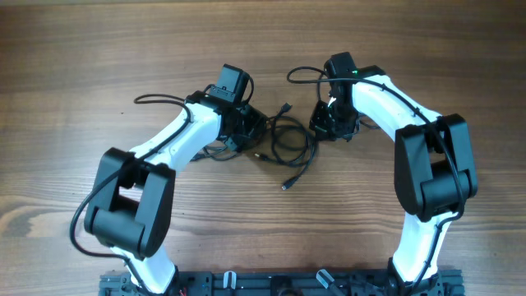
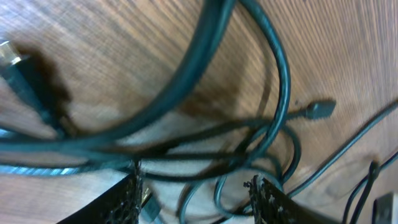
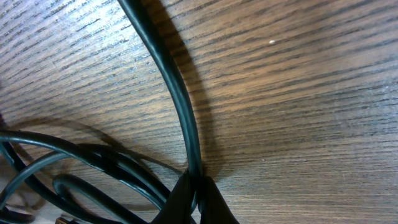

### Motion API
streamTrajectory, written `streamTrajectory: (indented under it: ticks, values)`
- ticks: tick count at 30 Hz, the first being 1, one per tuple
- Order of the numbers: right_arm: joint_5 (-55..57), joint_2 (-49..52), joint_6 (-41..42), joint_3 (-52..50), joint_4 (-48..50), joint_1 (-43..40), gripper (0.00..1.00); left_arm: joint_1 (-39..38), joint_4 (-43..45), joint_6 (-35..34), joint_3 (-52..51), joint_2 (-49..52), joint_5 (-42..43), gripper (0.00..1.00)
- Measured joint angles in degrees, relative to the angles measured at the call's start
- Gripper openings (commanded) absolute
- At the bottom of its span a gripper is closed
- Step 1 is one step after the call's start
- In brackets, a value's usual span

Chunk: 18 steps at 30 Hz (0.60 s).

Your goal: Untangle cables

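The black cables lie as a loose tangle of loops on the wooden table between my two arms. One plug end trails toward the front. My left gripper sits at the tangle's left edge. In the left wrist view that gripper is open, and several strands cross the gap between its fingers. A small plug lies farther off. My right gripper is at the tangle's right edge. The right wrist view shows it shut on one cable strand that runs away over the wood.
A thicker black wire curls from the left arm out above the table at the back left. Another loops off the right wrist. The arms' bases stand at the front edge. Bare wood surrounds the tangle.
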Motion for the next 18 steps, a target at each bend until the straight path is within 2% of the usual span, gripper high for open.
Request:
streamTrajectory:
  ticks: [7, 17, 18]
  values:
    - [0.0, 0.0, 0.0, 0.0, 0.0, 0.0, 0.04, 0.0, 0.7, -2.2, 0.0, 1.5, 0.0, 0.54]
    - [0.0, 0.0, 0.0, 0.0, 0.1, 0.0, 0.04, 0.0, 0.6, -3.1, 0.3, 4.6, 0.0, 0.38]
    - [0.0, 0.0, 0.0, 0.0, 0.1, 0.0, 0.04, 0.0, 0.6, -3.1, 0.3, 4.6, 0.0, 0.31]
